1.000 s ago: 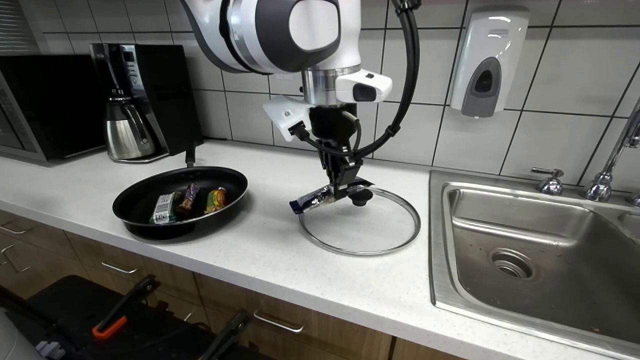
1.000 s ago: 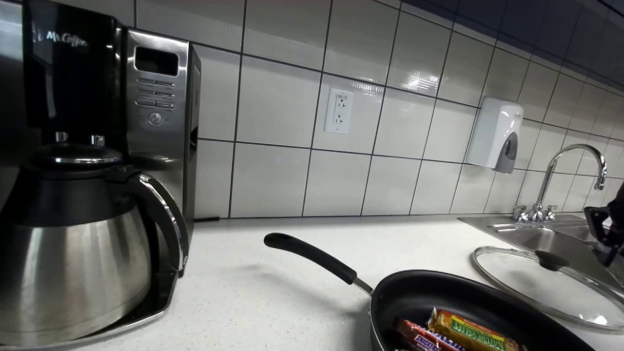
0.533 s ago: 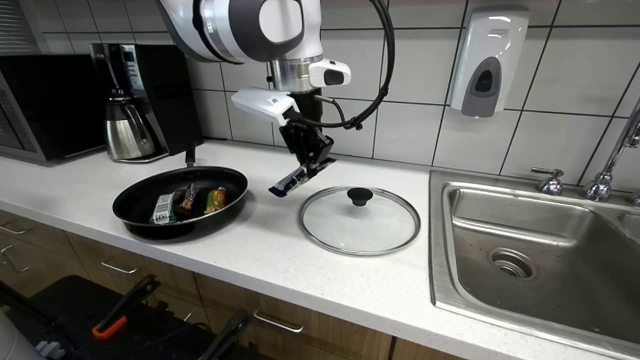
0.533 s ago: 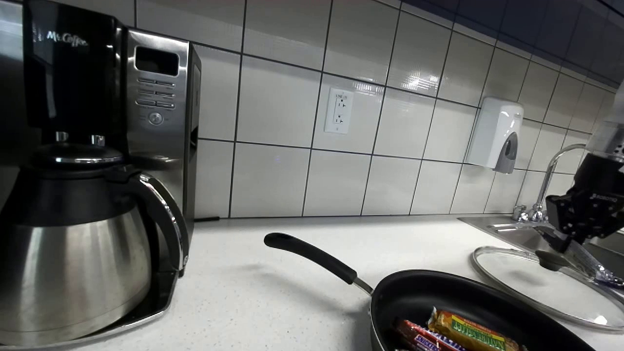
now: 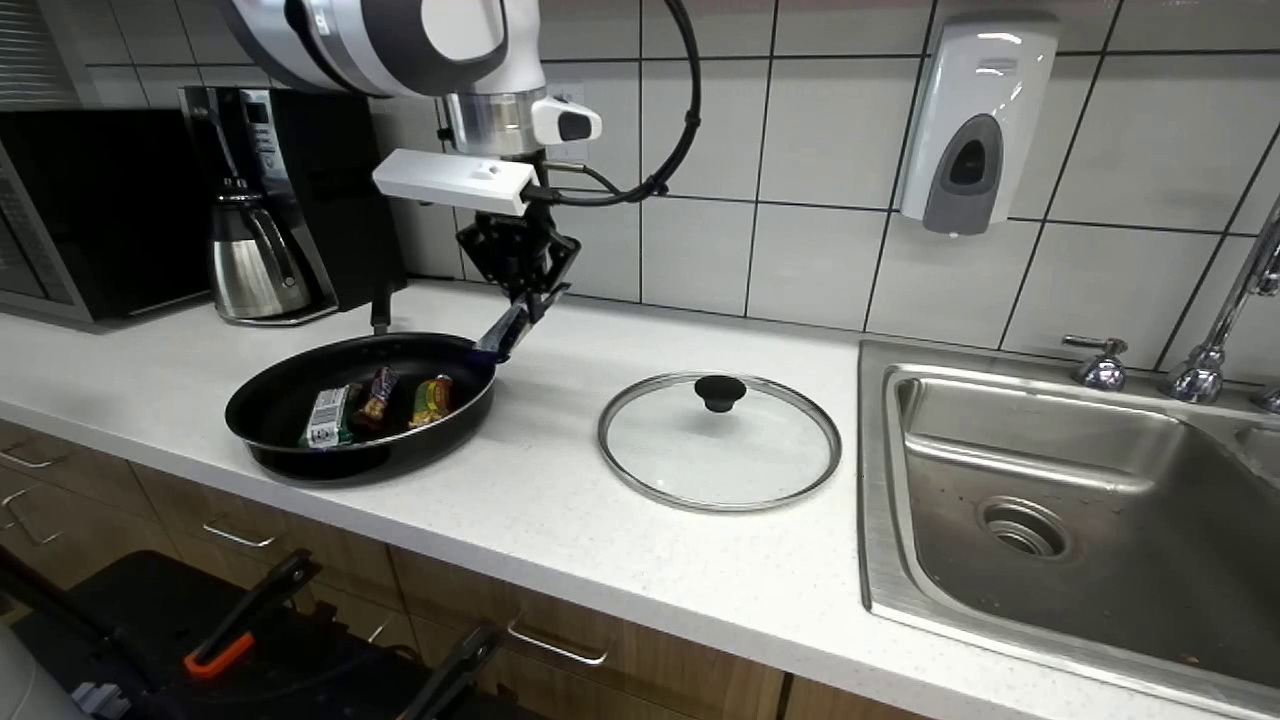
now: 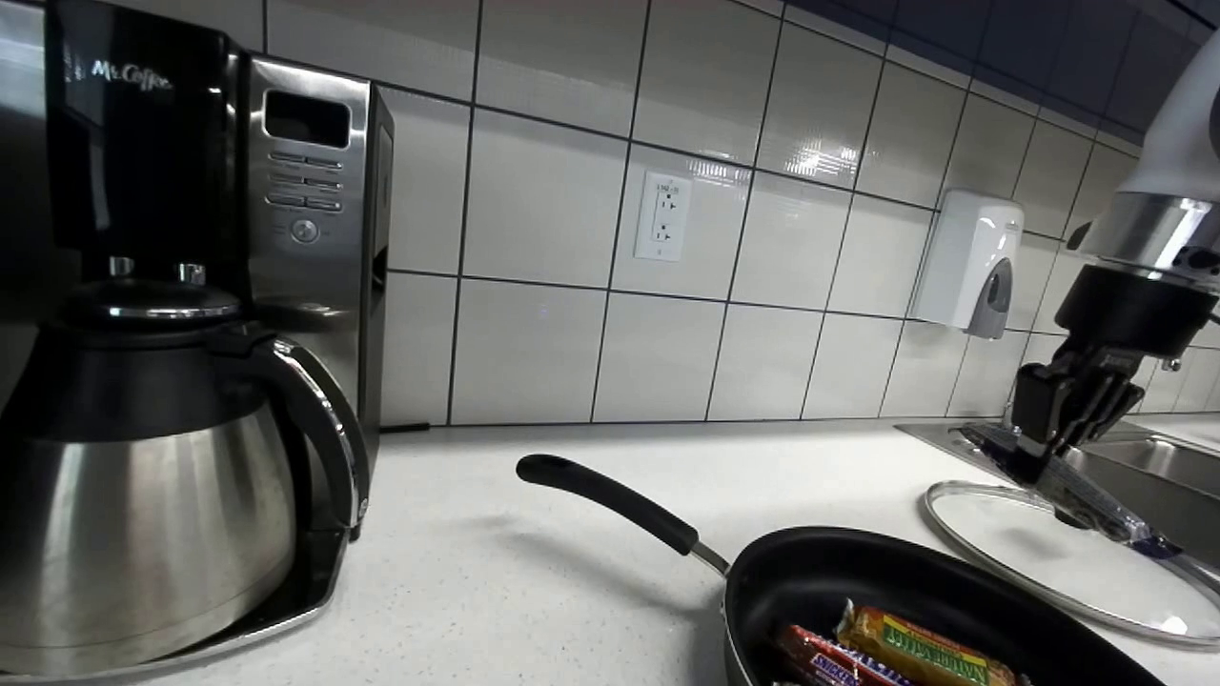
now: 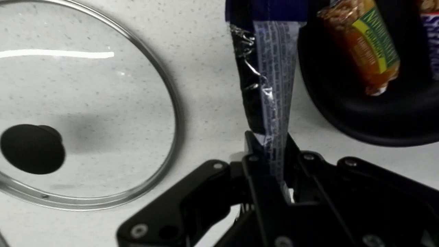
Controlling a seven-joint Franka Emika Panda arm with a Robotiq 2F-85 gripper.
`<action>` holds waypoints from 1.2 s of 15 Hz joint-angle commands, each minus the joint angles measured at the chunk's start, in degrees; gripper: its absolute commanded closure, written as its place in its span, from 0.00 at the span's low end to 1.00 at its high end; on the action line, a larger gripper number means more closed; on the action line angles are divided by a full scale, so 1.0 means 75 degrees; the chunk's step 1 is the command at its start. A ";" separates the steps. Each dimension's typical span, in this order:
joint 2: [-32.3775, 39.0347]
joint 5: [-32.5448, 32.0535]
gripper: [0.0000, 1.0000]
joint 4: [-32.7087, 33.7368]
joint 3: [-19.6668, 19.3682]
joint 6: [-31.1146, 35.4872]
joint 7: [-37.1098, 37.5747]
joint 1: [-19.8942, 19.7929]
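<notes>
Bar (image 7: 264, 89) moved nearer pan (image 5: 390, 460), end effector (image 7: 270, 144) gripping it, its print (image 7: 278, 61) wrist-view only

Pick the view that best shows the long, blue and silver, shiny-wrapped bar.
Wrist view: the wrapped bar is largest there, its print showing, though the end effector partly hides its near end. Both exterior views show it smaller and slanting, gripped partway along.

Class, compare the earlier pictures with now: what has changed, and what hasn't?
The gripper, clamped on a wrapped bar, has carried it away from the glass lid toward the black pan; nothing was let go. Lid, pan and its three snacks stayed put.
</notes>
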 commanded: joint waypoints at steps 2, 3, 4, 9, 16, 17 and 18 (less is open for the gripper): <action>-0.0463 0.0608 0.96 -0.0386 0.0351 -0.0444 -0.1345 0.0651; -0.0475 0.0743 0.96 -0.0440 0.0396 -0.0519 -0.1642 0.0803; -0.0489 0.0863 0.96 -0.0500 0.0436 -0.0592 -0.1957 0.0945; -0.0394 0.1266 0.96 -0.0580 0.0550 -0.0734 -0.3247 0.1429; 0.0330 0.1535 0.96 -0.0189 0.0618 -0.0613 -0.4139 0.1522; 0.0418 0.1560 0.96 -0.0129 0.0642 -0.0608 -0.4204 0.1491; 0.0515 0.1616 0.96 -0.0040 0.0666 -0.0648 -0.4281 0.1473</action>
